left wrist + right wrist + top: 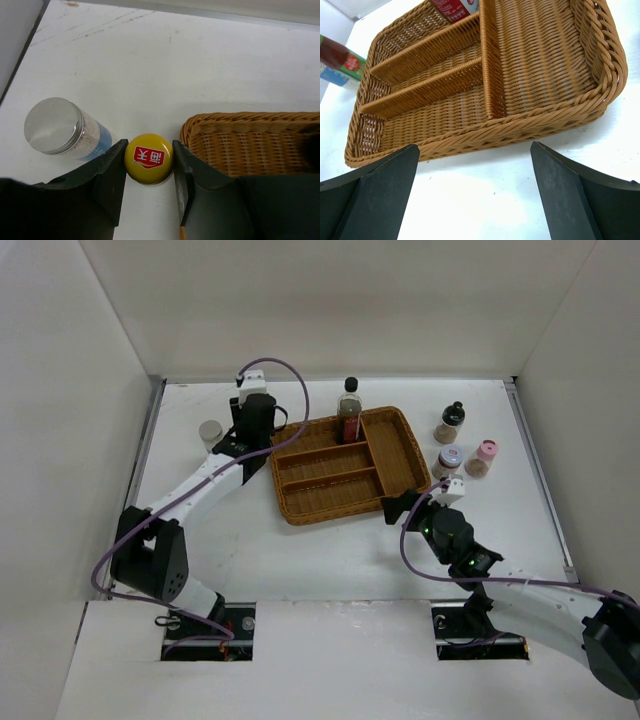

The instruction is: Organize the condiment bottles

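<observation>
Top external view: a white counter [330,560] carries a brown wicker divided tray [320,483], with three long slots on its left and one wide compartment on its right. The two arms reach in from the near edge.

The right end effector [475,190] hangs just off the tray's near right corner with its fingers spread wide and nothing between them. The left end effector [149,150] is off the tray's far left corner. It is pinching the round yellow cap of the yellow-capped red-label bottle [148,157], with one dark finger pressed to each side. That bottle is held off the counter, just outside the wicker rim.

The tall black-capped dark-sauce bottle [349,400] stands upright in the farthest slot, against the cross divider, and shows a red label. The silver-lid jar [55,125] sits on the counter close beside the left end effector. It has a clear wall, pale granules inside and a blue band. Right of the tray, well clear of it, stand the black-capped spice shaker [453,420], the lilac-capped spice shaker [449,460] and the pink-capped spice shaker [485,455].

The pinched bottle is probably rigid and fairly weighty with liquid. Its cap looks hard, glossy and curved, so it could slip or turn in the grip, and the body may swing below it. A slow, straight lift seems wise, and a hold lower on the neck would be steadier.

The cap bears a red badge with white Chinese characters, possibly 海天. They lie upside down to the wrist camera, so I am not sure of the reading.
</observation>
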You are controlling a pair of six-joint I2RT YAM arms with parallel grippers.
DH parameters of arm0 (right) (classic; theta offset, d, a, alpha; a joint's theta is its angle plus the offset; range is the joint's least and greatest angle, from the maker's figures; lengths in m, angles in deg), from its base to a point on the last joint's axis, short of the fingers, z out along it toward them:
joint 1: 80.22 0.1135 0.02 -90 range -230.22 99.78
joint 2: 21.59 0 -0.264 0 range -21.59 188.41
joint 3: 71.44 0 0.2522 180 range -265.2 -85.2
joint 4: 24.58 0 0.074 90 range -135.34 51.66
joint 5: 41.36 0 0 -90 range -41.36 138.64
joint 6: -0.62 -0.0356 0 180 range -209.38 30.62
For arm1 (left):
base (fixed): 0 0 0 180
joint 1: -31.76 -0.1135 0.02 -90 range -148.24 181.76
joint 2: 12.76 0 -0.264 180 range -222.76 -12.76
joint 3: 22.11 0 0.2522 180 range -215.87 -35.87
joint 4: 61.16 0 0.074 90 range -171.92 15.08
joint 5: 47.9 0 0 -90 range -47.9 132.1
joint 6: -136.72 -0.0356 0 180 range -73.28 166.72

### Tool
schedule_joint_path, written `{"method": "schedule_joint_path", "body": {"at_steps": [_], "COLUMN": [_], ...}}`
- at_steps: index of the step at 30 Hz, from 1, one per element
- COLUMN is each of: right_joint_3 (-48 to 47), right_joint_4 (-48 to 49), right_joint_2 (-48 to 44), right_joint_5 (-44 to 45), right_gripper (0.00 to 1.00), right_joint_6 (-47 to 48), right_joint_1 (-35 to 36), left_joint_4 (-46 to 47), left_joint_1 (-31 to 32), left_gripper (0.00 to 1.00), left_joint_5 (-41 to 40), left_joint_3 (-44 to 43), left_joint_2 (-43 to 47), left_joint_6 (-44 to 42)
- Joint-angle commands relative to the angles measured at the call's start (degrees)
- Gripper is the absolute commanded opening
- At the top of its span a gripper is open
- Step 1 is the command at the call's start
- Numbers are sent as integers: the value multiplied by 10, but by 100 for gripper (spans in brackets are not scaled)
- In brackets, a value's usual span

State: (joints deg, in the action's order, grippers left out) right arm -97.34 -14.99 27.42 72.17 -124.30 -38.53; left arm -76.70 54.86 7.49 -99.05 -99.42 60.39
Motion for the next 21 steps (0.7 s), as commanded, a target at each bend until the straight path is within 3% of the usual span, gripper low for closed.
{"method": "schedule_joint_path", "body": {"at_steps": [1, 10, 21], "right_joint_3": [-4, -2, 1], "right_joint_4": [36, 35, 31], "right_joint_2": [-2, -12, -20], "right_joint_5": [-6, -6, -6], "right_gripper": [100, 100, 100], "right_joint_6": [-1, -2, -2], "right_joint_1": [5, 5, 5], "left_joint_4": [59, 71, 85], "left_joint_1": [34, 108, 109], "left_gripper": [13, 13, 13], "left_joint_5": [-37, -55, -34], "left_joint_3": [-82, -182, -214], "left_joint_2": [78, 9, -60], "left_joint_6": [-43, -87, -75]}}
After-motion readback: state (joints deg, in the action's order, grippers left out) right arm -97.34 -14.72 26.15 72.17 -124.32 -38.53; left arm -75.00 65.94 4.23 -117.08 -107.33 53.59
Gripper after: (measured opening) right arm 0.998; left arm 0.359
